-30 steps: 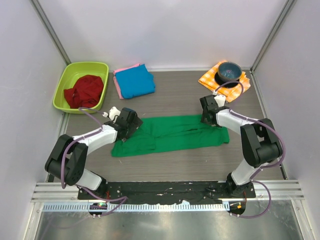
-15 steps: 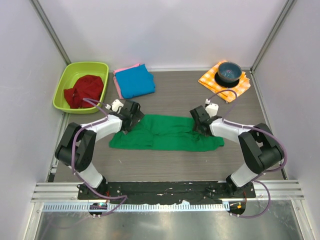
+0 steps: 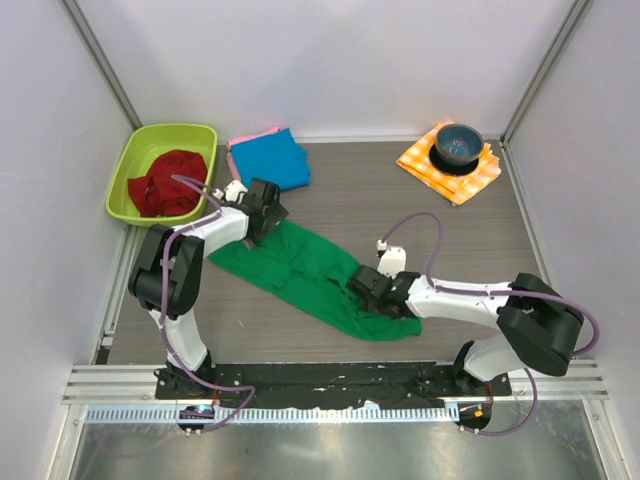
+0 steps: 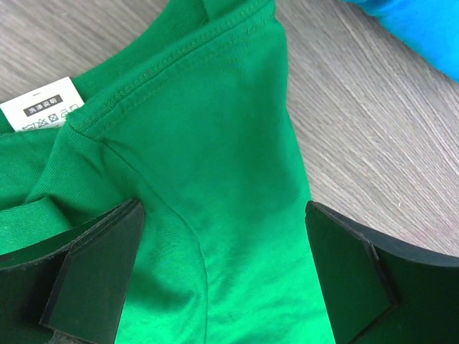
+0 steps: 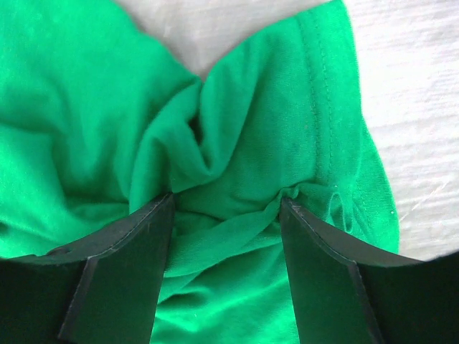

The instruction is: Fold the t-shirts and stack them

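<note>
The left gripper [image 3: 264,216] has its jaws spread wide and grips nothing. The green shirt [image 3: 310,275] lies flat on the table [image 3: 400,200] in the gap between them. Its shoulder seam and collar edge sit just ahead of the fingertips, and a white label [image 4: 43,111] shows off to one side, out past one finger [image 4: 86,279]. Further ahead of these jaws, across a strip of bare wood, is the folded blue shirt [image 3: 268,160], near the green one but not touching it. The pink shirt [image 3: 233,165] lies under the blue one and shows only as a thin edge.

The right gripper [image 3: 365,287] is part open, pressed down on the green shirt. Loose folds of cloth lie between its two parted fingers. A stitched hem runs ahead of these jaws, with bare table just beyond it.

From above, the green shirt stretches slantwise from one pair of jaws to the other. Its far end is at the left jaws and its near end is at the right ones. A bin [image 3: 130,165] holding a red cloth [image 3: 165,182] sits near the left jaws, on their outer side. The checked cloth [image 3: 425,160] with a bowl [image 3: 458,143] on it lies well apart from both pairs of jaws.
</note>
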`<action>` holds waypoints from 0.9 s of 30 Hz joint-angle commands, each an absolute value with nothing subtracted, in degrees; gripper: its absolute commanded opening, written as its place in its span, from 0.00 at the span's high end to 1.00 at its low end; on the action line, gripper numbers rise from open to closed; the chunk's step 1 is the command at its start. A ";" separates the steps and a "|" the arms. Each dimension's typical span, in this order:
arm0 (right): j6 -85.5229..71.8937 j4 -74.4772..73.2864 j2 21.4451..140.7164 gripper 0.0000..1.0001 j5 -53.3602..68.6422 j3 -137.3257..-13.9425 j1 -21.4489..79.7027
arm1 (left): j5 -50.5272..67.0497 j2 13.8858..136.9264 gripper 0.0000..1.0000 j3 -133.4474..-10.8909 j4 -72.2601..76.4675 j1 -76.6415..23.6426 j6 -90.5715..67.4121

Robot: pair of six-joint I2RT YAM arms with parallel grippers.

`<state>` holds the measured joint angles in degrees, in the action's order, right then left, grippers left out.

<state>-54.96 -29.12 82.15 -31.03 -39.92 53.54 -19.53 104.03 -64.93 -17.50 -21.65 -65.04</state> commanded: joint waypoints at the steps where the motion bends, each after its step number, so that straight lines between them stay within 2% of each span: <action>1: -66.52 -37.44 81.21 0.34 -25.50 -37.18 61.60 | -19.95 105.38 0.00 -68.99 -18.63 -21.27 -62.05; 7: -75.41 -43.41 80.77 0.34 -27.94 -40.59 71.36 | -19.86 105.03 0.00 -71.72 -17.84 -21.36 -59.42; 13: -73.49 -57.03 80.07 0.30 -46.99 -53.48 70.84 | -18.99 96.01 0.00 -71.19 -19.16 -21.36 -57.66; 16: -63.43 -56.09 81.65 0.29 -54.56 -60.45 68.65 | -16.97 88.63 0.00 -71.45 -22.14 -21.36 -56.17; 18: -55.24 -49.09 82.79 0.13 -56.07 -63.09 66.81 | -16.79 85.01 0.00 -71.54 -25.38 -21.36 -55.02; 20: -40.13 -40.47 85.42 0.09 -52.58 -64.86 64.26 | -17.75 79.31 0.00 -71.28 -28.28 -21.36 -54.14; 22: -30.30 -31.58 90.32 0.08 -41.78 -68.10 58.90 | -20.91 75.17 0.00 -69.97 -32.07 -21.36 -53.44; 25: -23.58 -27.07 97.97 0.05 -35.35 -77.05 56.34 | -25.29 67.25 0.00 -68.47 -37.16 -21.27 -53.26; 27: -18.12 -27.68 107.29 0.04 -33.58 -83.46 55.90 | -26.63 61.54 0.00 -66.98 -40.24 -21.27 -53.35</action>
<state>-35.14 -35.55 96.38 -40.51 -73.38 57.01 -21.06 68.82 -69.52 -30.63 -21.61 -54.89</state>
